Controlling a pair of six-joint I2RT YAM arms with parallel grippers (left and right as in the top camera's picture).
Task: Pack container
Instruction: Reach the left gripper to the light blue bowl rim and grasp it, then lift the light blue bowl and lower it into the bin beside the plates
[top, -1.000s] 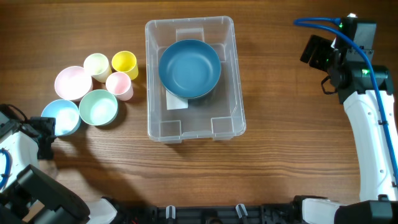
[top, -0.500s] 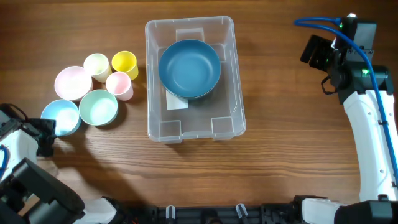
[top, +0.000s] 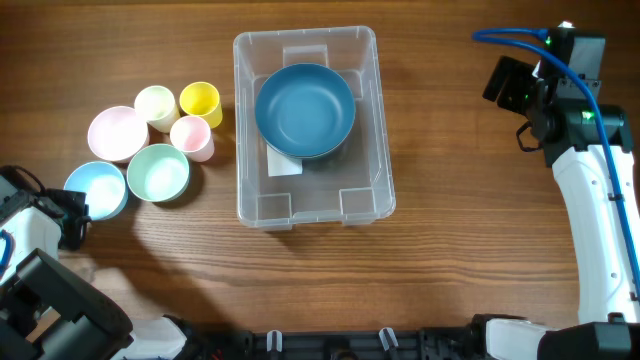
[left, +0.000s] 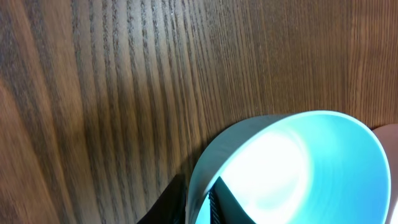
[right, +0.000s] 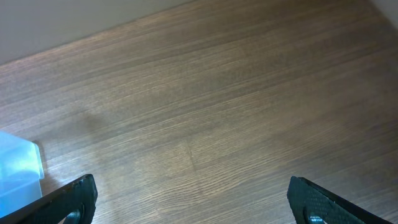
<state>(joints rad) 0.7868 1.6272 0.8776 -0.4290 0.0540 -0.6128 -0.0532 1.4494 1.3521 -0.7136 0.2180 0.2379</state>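
The container, a clear rectangular bin, stands at the table's middle with a dark blue bowl inside it. A light blue bowl sits at the far left. My left gripper is at that bowl's near-left rim. In the left wrist view the left gripper pinches the light blue bowl's rim, one finger inside and one outside. My right gripper hovers at the far right, away from the container. In its own view the right gripper is open over bare wood.
Beside the light blue bowl stand a mint green bowl, a pink bowl, a cream cup, a yellow cup and a pink cup. A corner of the clear bin shows at the right wrist view's left edge.
My left gripper's jaws have come together on the light blue bowl's rim. The right arm has not moved.
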